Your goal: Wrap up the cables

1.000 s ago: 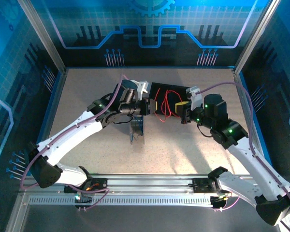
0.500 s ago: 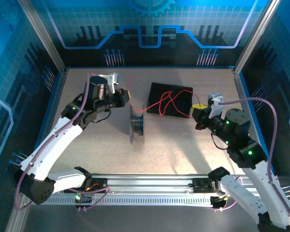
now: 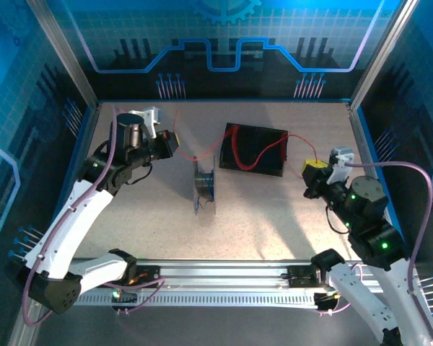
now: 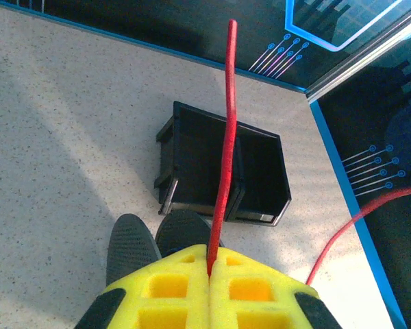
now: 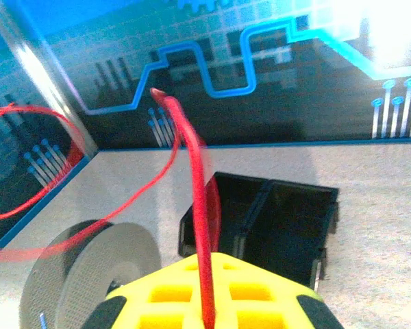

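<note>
This is a robotics lab test cell, not a lived-in room. A speckled beige stone-look counter [image 3: 274, 223] is boxed in on three sides by glossy blue wall panels printed with circuit-trace and gear graphics [image 3: 224, 43], and these are held in bare aluminium frame posts [image 3: 61, 54]. Along the near edge runs a slotted silver aluminium mounting rail [image 3: 216, 281], with two white jointed robot arms bolted to it, the left [image 3: 72, 216] and the right [image 3: 368, 303], and thick lilac cables [image 3: 390, 164] are strung along them.
</note>
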Controlling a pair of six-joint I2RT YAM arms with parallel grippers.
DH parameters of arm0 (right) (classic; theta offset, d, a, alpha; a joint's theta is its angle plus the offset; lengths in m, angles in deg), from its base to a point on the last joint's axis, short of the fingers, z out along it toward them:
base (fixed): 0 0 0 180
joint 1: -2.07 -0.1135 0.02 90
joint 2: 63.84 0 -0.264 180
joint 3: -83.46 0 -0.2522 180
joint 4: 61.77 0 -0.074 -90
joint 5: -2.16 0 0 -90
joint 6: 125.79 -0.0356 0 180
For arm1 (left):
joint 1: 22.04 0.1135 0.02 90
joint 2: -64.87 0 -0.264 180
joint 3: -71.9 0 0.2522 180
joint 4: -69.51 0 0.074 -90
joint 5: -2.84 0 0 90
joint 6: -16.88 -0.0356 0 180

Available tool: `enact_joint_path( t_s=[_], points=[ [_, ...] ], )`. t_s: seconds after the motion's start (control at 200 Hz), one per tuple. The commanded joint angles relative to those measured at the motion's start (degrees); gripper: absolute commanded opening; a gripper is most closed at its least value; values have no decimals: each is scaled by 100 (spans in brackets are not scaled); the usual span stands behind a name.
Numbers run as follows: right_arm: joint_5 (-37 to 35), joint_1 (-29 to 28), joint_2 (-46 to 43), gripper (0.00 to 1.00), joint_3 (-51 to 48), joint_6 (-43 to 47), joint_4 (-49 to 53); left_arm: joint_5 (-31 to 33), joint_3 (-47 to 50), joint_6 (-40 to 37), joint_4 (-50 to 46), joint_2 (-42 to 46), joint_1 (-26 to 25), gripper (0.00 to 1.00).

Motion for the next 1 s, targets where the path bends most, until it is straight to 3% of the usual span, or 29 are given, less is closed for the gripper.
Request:
enact_joint_path(
  t_s=[0.0, 0.22, 0.465, 0.59, 0.796, 0.886, 0.991],
  points=[
    [-843, 91, -170, 0, 123, -151, 191, 216, -11, -266, -264, 127, 118, 0],
    [-1061, 100, -98, 0, 162, -173, 352, 146, -57, -294, -286, 155, 150, 0],
    [-3019, 121, 601, 0, 580, -468, 1701, 254, -125, -357, -419, 262, 177, 0],
    [-3563, 154, 1075, 0, 557, -493, 1982, 277, -123, -340, -450, 246, 177, 0],
    [-3699, 302, 1444, 0, 357, -397, 1933, 922, 307, -83, -53, 555, 164, 0],
    [-3375, 473, 1608, 0, 200, -419, 1809, 937, 849, 424, 836, 747, -132, 0],
    [-3078, 685, 1705, 0, -136, -515, 1574, 1957, 1510, 739, 2110, 921, -1070, 0]
  ],
)
